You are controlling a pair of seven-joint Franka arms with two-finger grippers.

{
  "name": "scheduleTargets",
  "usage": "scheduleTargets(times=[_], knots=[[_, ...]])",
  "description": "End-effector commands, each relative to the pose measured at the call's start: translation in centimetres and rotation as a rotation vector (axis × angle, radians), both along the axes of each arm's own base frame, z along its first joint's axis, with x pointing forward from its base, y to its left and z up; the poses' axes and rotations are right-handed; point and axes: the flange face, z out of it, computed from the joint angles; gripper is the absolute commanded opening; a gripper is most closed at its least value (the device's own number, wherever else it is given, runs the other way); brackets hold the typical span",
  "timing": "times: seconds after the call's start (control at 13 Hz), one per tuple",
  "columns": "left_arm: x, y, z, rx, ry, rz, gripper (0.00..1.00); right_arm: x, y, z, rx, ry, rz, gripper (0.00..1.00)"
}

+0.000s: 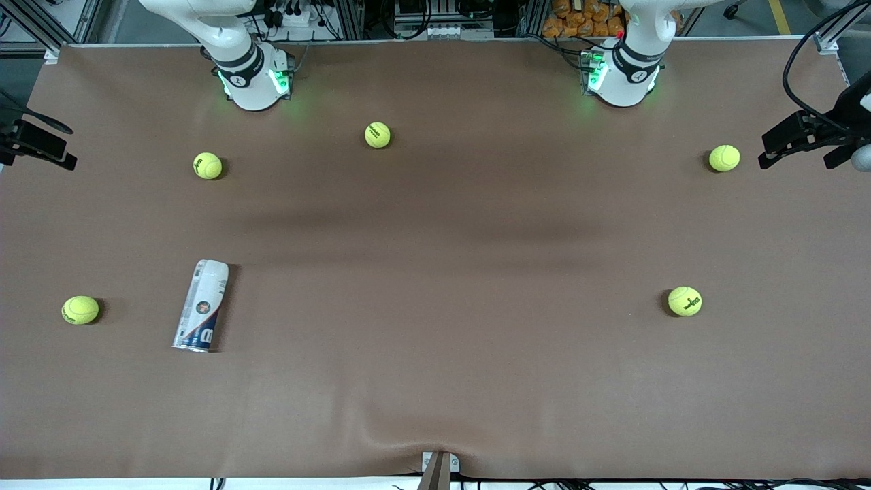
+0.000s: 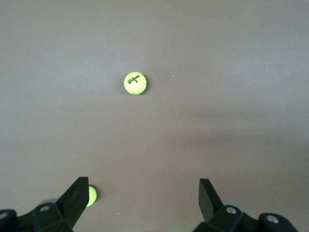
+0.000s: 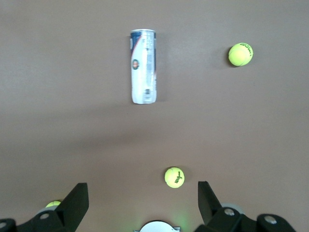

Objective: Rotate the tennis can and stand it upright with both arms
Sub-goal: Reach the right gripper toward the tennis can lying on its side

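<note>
The tennis can (image 1: 202, 305) lies on its side on the brown table, toward the right arm's end and in the half nearer the front camera. Its silver rim points at that camera. The right wrist view shows the tennis can (image 3: 143, 66) well below and apart from my right gripper (image 3: 143, 189), which hangs open and empty high over the table near its own base. My left gripper (image 2: 143, 186) is also open and empty, high over bare table with a tennis ball (image 2: 135, 83) below. Both grippers show in the front view, at its side edges; so do the arms' lower parts.
Several yellow-green tennis balls lie scattered: one (image 1: 80, 309) beside the can, others (image 1: 207, 165) (image 1: 378, 135) nearer the bases, and two (image 1: 724, 158) (image 1: 684, 301) toward the left arm's end. My black grippers hang at both table ends.
</note>
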Motion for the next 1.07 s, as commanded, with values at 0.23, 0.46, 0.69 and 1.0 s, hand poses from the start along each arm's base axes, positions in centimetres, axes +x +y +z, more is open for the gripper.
scheduleTargets(times=[0.23, 0.46, 0.69, 1.0], knots=[[-0.1, 0.1, 0.2, 0.001, 0.005, 0.010, 1.00, -0.3, 0.3, 0.8, -0.021, -0.002, 0.015, 1.00], [-0.1, -0.1, 0.2, 0.001, 0.005, 0.012, 1.00, 0.1, 0.3, 0.0, -0.017, 0.007, 0.017, 1.00], [-0.1, 0.0, 0.2, 0.001, 0.007, 0.015, 1.00, 2.6, 0.0, -5.1, -0.006, 0.099, 0.073, 1.00], [-0.1, 0.1, 0.2, 0.001, 0.007, 0.016, 1.00, 9.1, 0.7, -15.7, 0.009, 0.123, 0.240, 1.00]])
